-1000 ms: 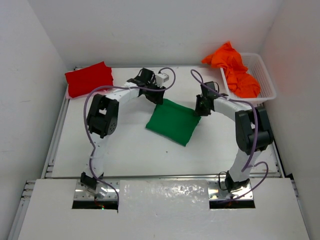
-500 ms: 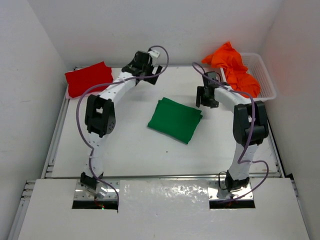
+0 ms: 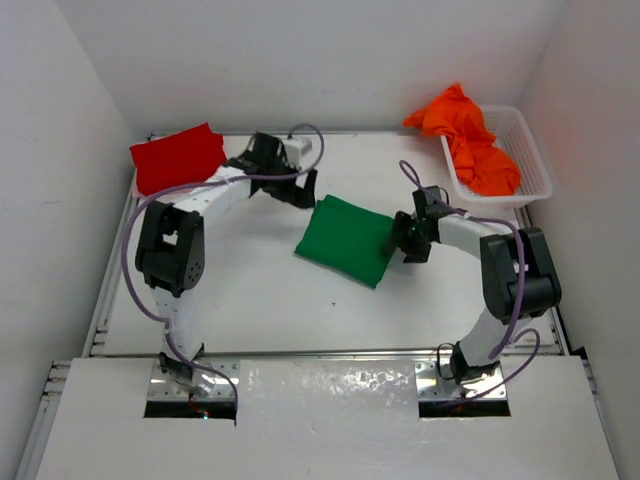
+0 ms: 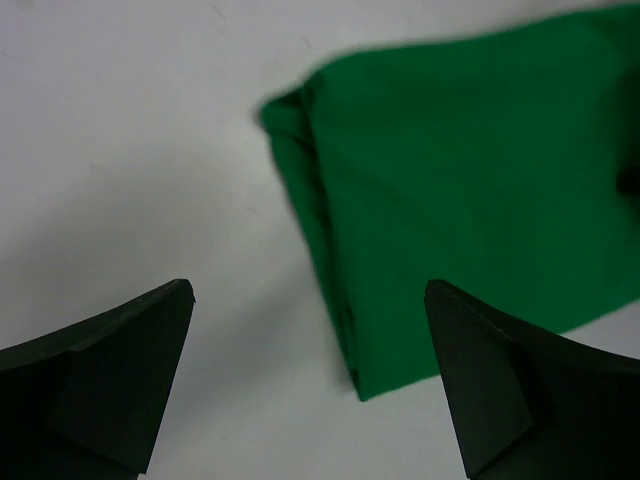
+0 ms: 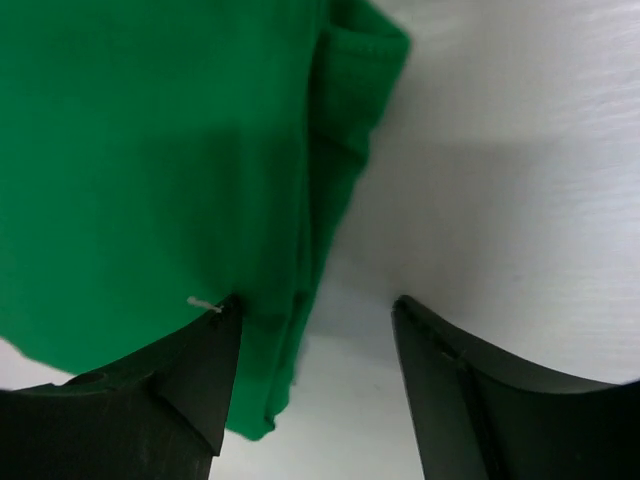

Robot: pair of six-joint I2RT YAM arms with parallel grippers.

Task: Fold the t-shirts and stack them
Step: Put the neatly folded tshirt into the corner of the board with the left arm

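both hands are open and hold nothing. the left hand [image 4: 308, 288] has its jaws spread wide just off the far left corner of the green t-shirt [image 3: 345, 240], which lies folded near the middle of the table [image 3: 250, 300]. the right hand [image 5: 315, 308] is partly open at the shirt's right edge, one finger over the cloth and the other over bare table.

the main risk, as i judge it, is at that right edge. the folded layers show there as a loose, bunched ridge. if the right hand closes now it may pinch only the top layer, and a lift would then peel the fold open. a sideways move with the finger low on the cloth could also drag the shirt and skew it. the left hand could likewise nudge the thick corner and spill the layers.

the red t-shirt [image 3: 180, 157] lies folded at the far left corner, well apart from the green one, and looks like the likely stacking spot. the left arm's forearm lies between the two, so it would need to clear that path. the orange t-shirt [image 3: 470, 140] is crumpled in the white basket [image 3: 535, 175] at the far right, spilling over its rim, not yet folded. i cannot make out a pink shirt.
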